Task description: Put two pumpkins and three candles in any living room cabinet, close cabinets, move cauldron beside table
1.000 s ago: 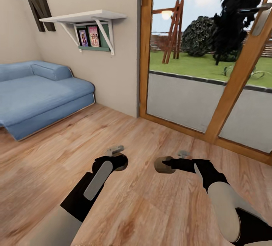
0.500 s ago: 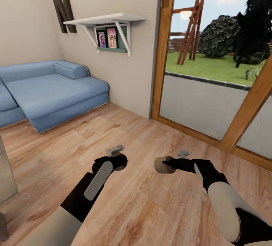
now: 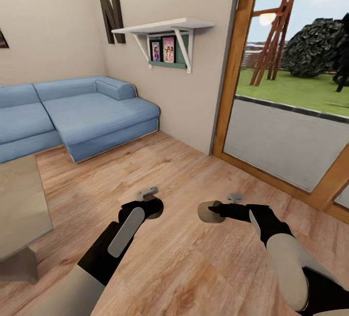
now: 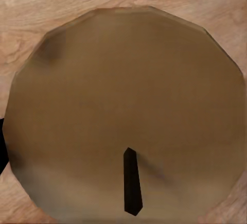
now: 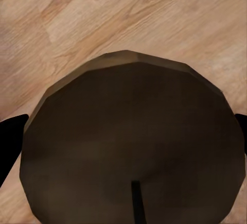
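Observation:
I hold a candle in each hand above the wooden floor. In the head view my left gripper (image 3: 155, 208) is shut on one candle, whose pale brown top and dark wick (image 4: 131, 188) fill the left wrist view. My right gripper (image 3: 209, 211) is shut on another candle (image 3: 207, 212). Its darker top (image 5: 134, 141) sits between two black fingers (image 5: 10, 144) in the right wrist view. The pumpkins, the cabinet and the cauldron are out of view.
A blue corner sofa (image 3: 87, 112) stands along the far left wall. A low table (image 3: 19, 199) juts in at the left edge. A white wall shelf (image 3: 165, 27) hangs beside a wood-framed glass door (image 3: 232, 78) on the right. Bare plank floor (image 3: 194, 267) lies ahead.
The whole view has swung to the left, bringing more of the sofa and the table's corner into the picture. Both arms keep the same pose with their candles.

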Robot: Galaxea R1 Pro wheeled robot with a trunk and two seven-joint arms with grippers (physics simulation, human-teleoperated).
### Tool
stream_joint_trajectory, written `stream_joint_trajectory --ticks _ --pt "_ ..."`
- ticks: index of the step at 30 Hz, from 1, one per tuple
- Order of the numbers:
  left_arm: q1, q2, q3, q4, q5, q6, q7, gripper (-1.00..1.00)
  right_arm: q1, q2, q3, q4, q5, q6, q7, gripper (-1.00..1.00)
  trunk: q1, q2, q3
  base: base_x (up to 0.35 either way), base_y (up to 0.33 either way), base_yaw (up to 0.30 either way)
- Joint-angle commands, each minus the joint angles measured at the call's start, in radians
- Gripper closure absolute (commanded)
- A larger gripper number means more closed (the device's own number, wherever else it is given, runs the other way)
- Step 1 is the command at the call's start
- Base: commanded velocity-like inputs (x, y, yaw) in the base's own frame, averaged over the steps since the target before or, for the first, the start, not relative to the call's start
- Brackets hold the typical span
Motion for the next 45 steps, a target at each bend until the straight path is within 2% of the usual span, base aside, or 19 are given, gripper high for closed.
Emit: stream_joint_trajectory --ticks 1,4,10,16,45 --pt "0.0 -0.001 0.0 0.011 -0.002 0.001 -0.002 1.0 0.0 0.0 0.0 0.0 -0.003 0.001 0.0 1.0 0.0 0.0 0.0 0.0 0.0 0.284" --pt "0.0 -0.002 0.0 0.051 -0.003 -0.02 -0.026 1.0 0.0 0.0 0.0 0.0 -0.004 0.001 0.0 1.0 0.0 0.0 0.0 -0.003 0.0 0.284" --pt "0.0 -0.002 0.0 0.061 -0.003 -0.039 -0.065 1.0 0.009 0.0 0.0 0.0 -0.003 0.001 0.0 1.0 0.0 0.0 0.0 -0.236 0.0 0.283" --pt "0.0 0.0 0.001 0.062 -0.003 -0.042 -0.068 1.0 0.013 0.0 0.0 0.0 -0.003 -0.003 0.0 1.0 0.0 0.0 0.0 -0.211 0.0 0.284" --pt "0.0 0.001 0.002 0.064 -0.003 -0.042 -0.068 1.0 0.014 -0.001 0.0 0.014 -0.003 -0.018 -0.023 1.0 0.0 0.0 0.0 -0.003 0.0 0.292"
